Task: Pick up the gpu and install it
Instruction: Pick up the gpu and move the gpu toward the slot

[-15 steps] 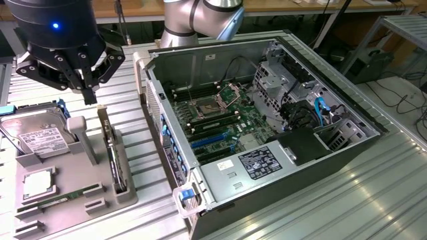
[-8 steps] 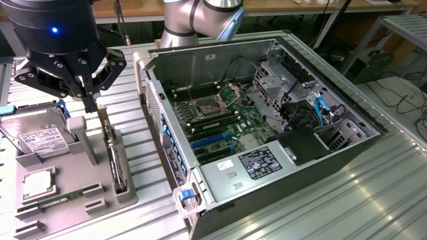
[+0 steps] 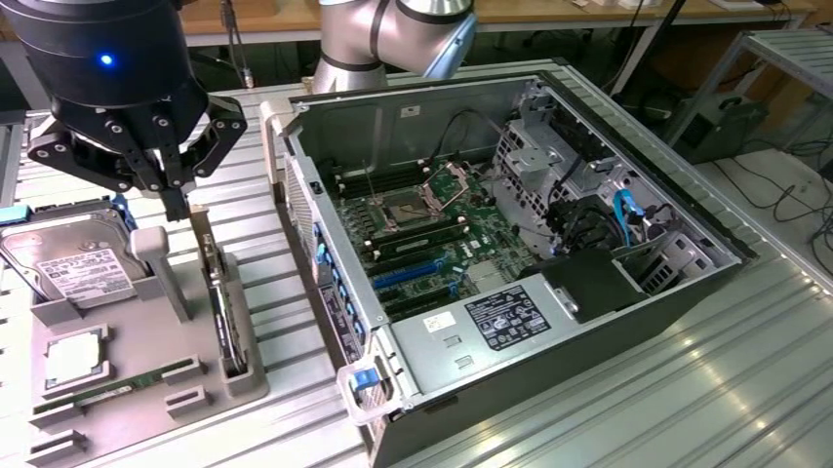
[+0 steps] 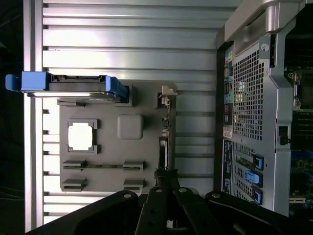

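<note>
Over on the exterior view's left, the gripper [image 3: 174,205] is clenched shut right above the gpu [image 3: 221,302] standing on edge in the grey tray [image 3: 154,331], so dropping lower like that could ram the card.

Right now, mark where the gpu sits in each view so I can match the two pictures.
Exterior view: the gpu stands on edge in the gray tray, along the tray's edge nearest the computer case.
Wrist view: the gpu shows edge-on as a thin strip, between the tray's square post and the case.
Shared landmark: the hard drive, across the tray from the gpu.
</note>
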Action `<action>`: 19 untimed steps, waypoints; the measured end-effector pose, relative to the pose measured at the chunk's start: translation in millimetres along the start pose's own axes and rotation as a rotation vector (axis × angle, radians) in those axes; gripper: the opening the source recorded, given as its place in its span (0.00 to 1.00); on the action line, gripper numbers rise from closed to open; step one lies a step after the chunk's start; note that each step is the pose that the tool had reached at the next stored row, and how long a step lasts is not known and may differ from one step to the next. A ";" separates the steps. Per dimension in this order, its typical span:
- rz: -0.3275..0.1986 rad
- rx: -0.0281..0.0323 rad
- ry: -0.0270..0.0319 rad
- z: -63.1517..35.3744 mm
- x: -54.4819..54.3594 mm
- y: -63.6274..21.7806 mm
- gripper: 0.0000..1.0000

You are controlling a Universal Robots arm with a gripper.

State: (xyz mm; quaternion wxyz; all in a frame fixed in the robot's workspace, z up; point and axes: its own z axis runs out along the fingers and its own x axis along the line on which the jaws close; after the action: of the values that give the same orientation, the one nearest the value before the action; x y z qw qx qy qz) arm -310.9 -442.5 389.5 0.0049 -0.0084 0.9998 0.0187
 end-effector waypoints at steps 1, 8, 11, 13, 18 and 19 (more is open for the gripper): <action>0.000 0.0000 0.0000 0.0 0.0 0.0 0.11; 0.000 0.0000 0.0000 0.0 0.0 0.0 0.11; 0.000 0.0000 0.0000 0.0 0.0 0.0 0.24; 0.000 0.0000 0.0000 0.0 0.0 0.0 0.36; 0.000 0.0000 0.0001 0.0 0.0 0.0 0.60; 0.000 0.0000 0.0000 0.5 0.0 0.0 0.66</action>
State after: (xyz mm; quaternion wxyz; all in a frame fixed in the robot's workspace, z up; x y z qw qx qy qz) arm -310.9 -442.5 388.9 0.0049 -0.0084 0.9998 0.0187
